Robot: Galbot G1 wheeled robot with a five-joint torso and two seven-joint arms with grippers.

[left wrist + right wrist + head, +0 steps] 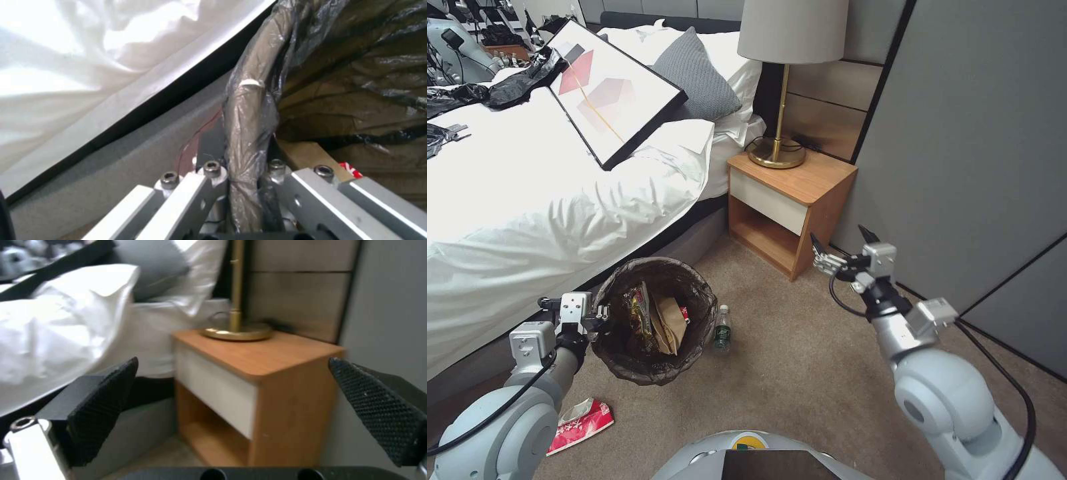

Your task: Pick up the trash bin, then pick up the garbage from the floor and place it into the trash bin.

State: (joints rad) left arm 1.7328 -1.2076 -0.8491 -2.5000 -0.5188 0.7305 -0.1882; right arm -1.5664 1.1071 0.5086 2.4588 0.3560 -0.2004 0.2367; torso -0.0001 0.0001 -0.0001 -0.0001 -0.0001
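While left gripper (602, 313) pinches only the bagged rim of trash bin (654, 363), slippery liner may slide, tipping it | red-and-white packet (582, 421) and bottle (722, 329) remain on carpet (800, 373) | right gripper (844, 252) gapes empty near nightstand (790, 200)

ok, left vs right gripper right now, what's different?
The left gripper is shut on the trash bin, pinching its bag-covered rim by the bed; the right gripper is open and holds nothing. The left sits low beside the bed frame, whereas the right hangs in the air in front of the nightstand, its pads spread wide. Both point forward, away from the robot.
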